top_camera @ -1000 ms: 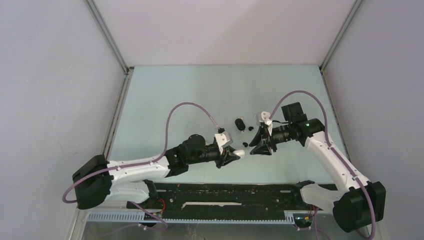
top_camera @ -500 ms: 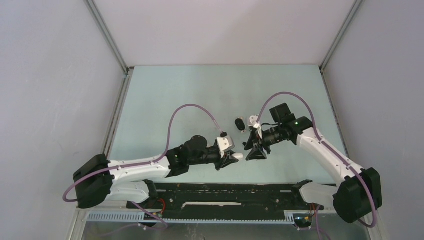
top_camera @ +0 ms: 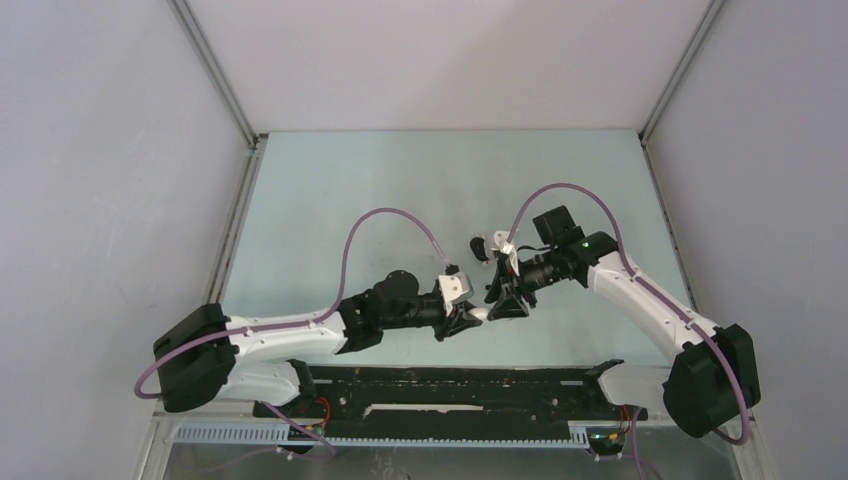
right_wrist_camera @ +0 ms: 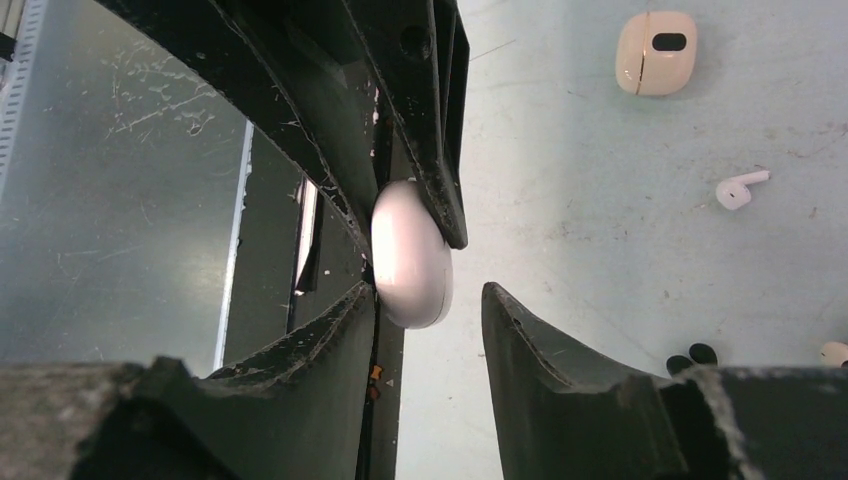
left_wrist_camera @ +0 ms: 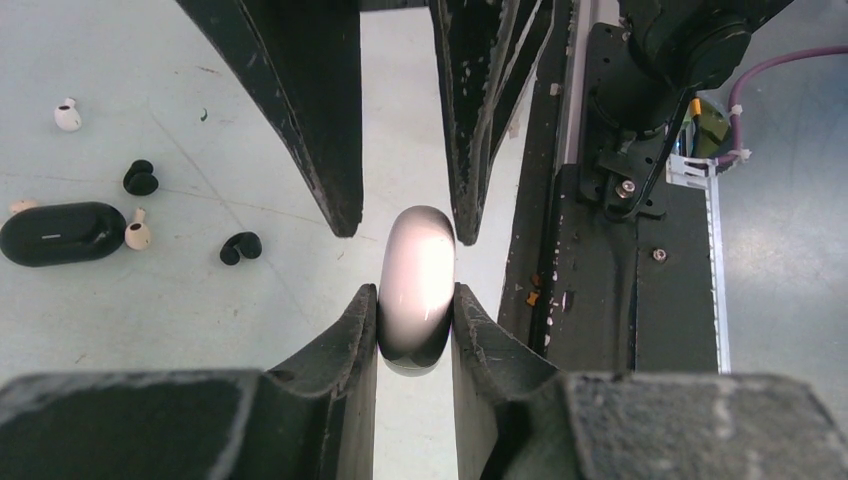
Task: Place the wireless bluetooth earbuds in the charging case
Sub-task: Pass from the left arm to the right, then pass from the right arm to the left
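A closed white oval charging case is pinched between the fingers of my shut left gripper, held above the table. My right gripper is open and faces it tip to tip. The case lies against its left finger, with a gap to the right finger. In the top view the two grippers meet near the table's front. Loose earbuds lie on the table: black ones and white ones.
A black closed case lies beside the earbuds, behind the grippers. A second white case and a white stemmed earbud lie further off. The black base rail runs along the near edge.
My right arm has moved a little left and down to the left gripper, its fingers now around the tip of the white case. The left gripper has kept its grip.
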